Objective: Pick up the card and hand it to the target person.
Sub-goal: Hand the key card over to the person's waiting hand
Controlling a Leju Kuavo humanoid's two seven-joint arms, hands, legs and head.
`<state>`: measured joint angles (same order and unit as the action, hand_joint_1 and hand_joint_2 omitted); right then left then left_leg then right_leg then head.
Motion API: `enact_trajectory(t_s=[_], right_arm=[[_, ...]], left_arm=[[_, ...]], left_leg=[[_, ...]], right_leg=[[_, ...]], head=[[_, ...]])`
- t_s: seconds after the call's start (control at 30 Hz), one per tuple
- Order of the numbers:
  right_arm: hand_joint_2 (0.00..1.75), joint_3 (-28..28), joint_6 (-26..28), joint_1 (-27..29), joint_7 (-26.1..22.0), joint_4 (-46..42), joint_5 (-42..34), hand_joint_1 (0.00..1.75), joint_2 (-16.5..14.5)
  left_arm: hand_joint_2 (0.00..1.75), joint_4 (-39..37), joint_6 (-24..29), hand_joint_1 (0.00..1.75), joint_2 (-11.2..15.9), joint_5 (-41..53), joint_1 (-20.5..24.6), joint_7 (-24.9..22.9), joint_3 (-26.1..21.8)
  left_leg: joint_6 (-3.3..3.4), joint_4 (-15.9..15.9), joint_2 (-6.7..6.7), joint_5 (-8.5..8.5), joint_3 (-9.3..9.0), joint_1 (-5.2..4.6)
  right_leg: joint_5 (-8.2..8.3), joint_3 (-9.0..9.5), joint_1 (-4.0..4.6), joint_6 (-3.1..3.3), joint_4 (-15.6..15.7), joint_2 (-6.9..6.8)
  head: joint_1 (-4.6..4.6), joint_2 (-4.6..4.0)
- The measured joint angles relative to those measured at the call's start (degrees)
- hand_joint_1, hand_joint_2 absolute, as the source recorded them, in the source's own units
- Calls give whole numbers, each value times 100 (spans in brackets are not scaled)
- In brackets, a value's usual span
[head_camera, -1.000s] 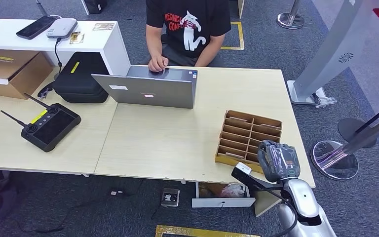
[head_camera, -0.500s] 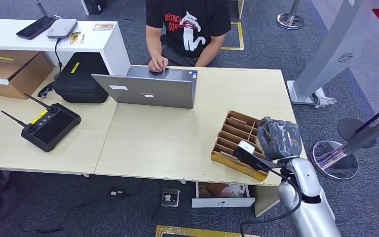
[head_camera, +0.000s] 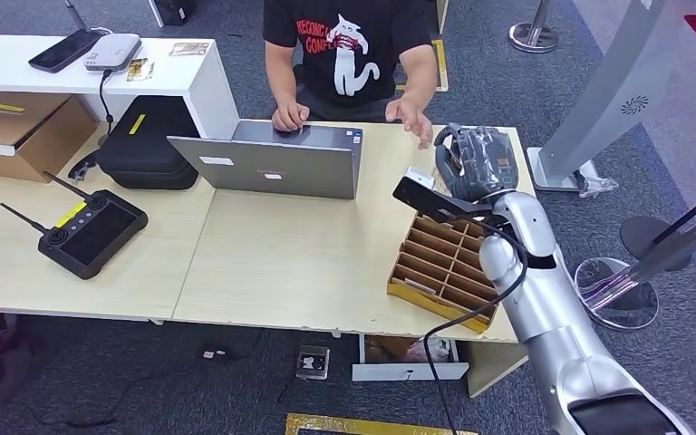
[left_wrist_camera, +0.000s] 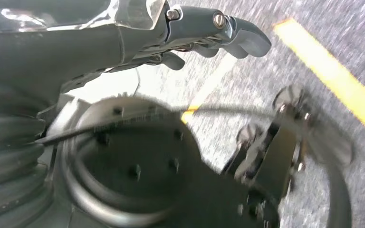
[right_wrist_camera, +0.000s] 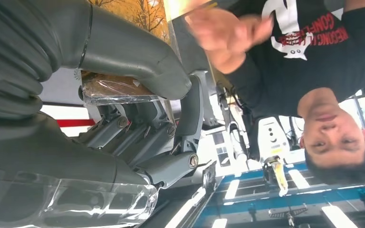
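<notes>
1. The right hand is raised above the far edge of the surface, past the wooden card tray; its fingers and thick thumb pinch the card, a card with an autumn-tree picture in a clear sleeve, seen plainly in the right wrist view; so the right fingers are clenched on the card, not released.
2. The card sits between the thumb and the darker fingers, its free end reaching out beyond the fingertips toward the person; in the head view the card itself is too hidden by the hand to make out.
3. The person's hand is lifted off the surface and open, just beside the robot's fingers on the laptop side; in the right wrist view that hand appears at the far end of the card, near it; whether it already touches the card I cannot tell, the hand being blurred.
4. The left hand hangs over grey carpet with a yellow floor line; its fingers look loosely extended with nothing between them.
5. Judged from this, the pick-up is done and the card is carried to the person; what is left is the handover proper: the person takes hold, then the right fingers let go.
</notes>
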<state>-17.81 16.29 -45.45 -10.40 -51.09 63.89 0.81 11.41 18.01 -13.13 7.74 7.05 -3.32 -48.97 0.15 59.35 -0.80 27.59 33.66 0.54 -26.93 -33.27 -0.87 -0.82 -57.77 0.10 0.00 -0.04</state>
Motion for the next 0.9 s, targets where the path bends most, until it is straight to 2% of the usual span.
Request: enact_trajectory(t_s=[0.17, 0.33, 0.43, 0.47, 0.57, 0.6, 0.9], right_arm=[[175, -56, -56, -460, -64, 502, -190, 174, -125], [175, -104, -62, -749, -88, 951, -224, 174, -367], [175, -121, -31, -866, -63, 1192, -224, 165, -471], [175, -131, -12, -898, -64, 1269, -230, 141, -491], [175, -155, 26, -950, -94, 1450, -283, 23, -532], [175, -160, 29, -960, -103, 1501, -298, 3, -544], [175, -184, -15, -1001, -266, 1792, -497, 0, -613]], left_arm=[[0, 0, 67, 0, 31, 35, -245, 59, 8], [0, 0, -59, 0, 60, 28, -280, 11, 8], [0, 0, -113, 0, 72, -1, -291, 10, 8], [0, 0, -137, 0, 72, -12, -293, 9, 8], [0, 0, -184, 0, 72, -36, -293, -14, 6], [0, 0, -188, 0, 72, -44, -294, -21, 5], [0, 0, -183, 0, 72, -91, -298, -38, 5]], left_leg=[[0, 0, -7, 0, 6, 1], [-1, 1, -4, 1, 3, 0], [-2, 1, -9, -1, 3, 1], [-3, 1, -8, -2, 3, 1], [-3, 1, -7, -2, 3, 1], [-3, 1, -7, -2, 4, 1], [-4, 1, -8, -2, 3, 1]], right_leg=[[-2, -1, -1, 1, 1, -5], [-1, -2, 0, 1, 1, -4], [-1, -1, 0, 1, 1, -9], [-1, -1, 0, 1, 1, -8], [-1, -1, 0, 1, 1, -6], [-1, -1, 0, 1, 1, -6], [-1, -2, 0, 1, 1, -6]], head=[[1, 0], [1, 0], [0, 0], [-1, 0], [1, 0], [1, 0], [1, 0]])
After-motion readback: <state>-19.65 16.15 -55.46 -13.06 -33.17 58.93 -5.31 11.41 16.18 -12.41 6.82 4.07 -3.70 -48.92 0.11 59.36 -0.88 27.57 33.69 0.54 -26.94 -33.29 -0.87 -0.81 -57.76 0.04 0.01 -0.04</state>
